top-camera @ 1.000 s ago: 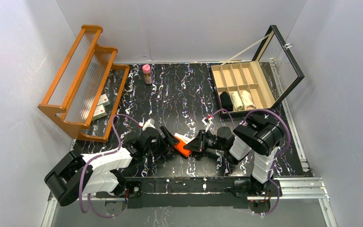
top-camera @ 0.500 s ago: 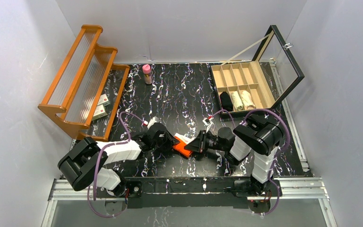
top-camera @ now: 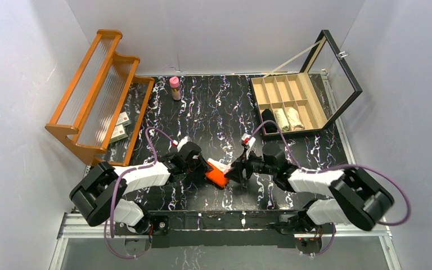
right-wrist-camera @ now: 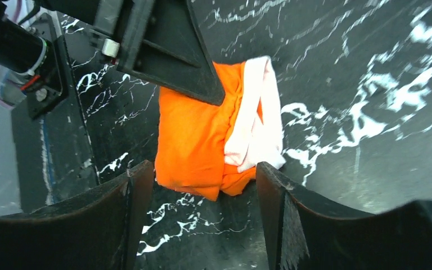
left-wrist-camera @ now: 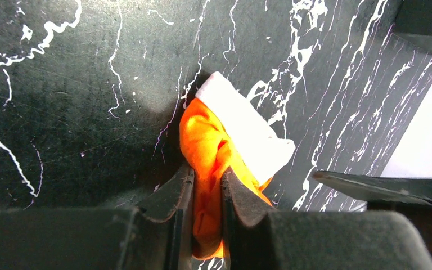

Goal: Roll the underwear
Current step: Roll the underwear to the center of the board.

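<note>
The orange underwear with white trim lies as a folded bundle on the black marbled table near the front edge, between the two arms. My left gripper comes in from the left and is shut on its orange edge, the cloth pinched between the two pads. My right gripper stands open just right of the bundle. In the right wrist view its fingers straddle the near end of the underwear without touching it, and a left finger presses on the far side. No loose beige underwear shows.
A wooden rack stands at the back left with small boxes in it. A pink-capped bottle stands at the back centre. An open compartment box at the back right holds rolled cloths.
The left gripper moved in and closed on the orange underwear. The right gripper let go and opened, and the right arm swung down and out to the right.
</note>
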`<state>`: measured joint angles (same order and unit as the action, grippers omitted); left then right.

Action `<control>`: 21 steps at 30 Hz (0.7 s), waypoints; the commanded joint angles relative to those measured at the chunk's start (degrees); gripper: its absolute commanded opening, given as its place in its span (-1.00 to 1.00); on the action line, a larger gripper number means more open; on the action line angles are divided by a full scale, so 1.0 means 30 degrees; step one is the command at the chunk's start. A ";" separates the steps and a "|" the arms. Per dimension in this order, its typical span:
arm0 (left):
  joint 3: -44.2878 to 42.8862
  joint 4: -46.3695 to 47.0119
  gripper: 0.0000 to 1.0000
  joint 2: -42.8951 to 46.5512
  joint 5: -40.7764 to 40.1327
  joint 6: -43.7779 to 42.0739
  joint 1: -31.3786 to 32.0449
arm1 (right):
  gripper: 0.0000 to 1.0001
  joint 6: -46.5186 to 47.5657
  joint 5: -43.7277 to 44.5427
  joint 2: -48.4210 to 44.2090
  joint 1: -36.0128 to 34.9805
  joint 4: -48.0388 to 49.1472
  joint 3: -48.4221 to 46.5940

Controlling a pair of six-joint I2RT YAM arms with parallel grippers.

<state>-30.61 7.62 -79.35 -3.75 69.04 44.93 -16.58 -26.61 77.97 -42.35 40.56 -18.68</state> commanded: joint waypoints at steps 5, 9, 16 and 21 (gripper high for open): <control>0.0051 -0.2961 -1.00 -0.0070 -0.0717 -0.0221 0.0024 | 0.54 0.8147 0.3230 -0.4896 -0.1285 -0.3369 -0.0182; 0.0105 -0.3070 -1.00 -0.0085 -0.0728 -0.0003 0.0017 | 0.47 1.0626 0.6450 -0.5517 -0.3959 -0.3251 -0.0177; -0.0078 -0.3479 -1.00 -0.0239 -0.0539 0.0217 0.0024 | 0.39 1.4996 1.1128 -0.3136 -0.8262 -0.2582 -0.0568; -0.0295 -0.4012 -1.00 -0.0322 -0.0586 0.0162 0.0024 | 0.41 1.5441 1.1119 -0.1363 -0.8972 -0.1202 -0.1074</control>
<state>-31.59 4.45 -79.31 -3.66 70.76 44.91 25.17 2.83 71.02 -67.92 31.79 -18.79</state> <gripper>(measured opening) 0.142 0.698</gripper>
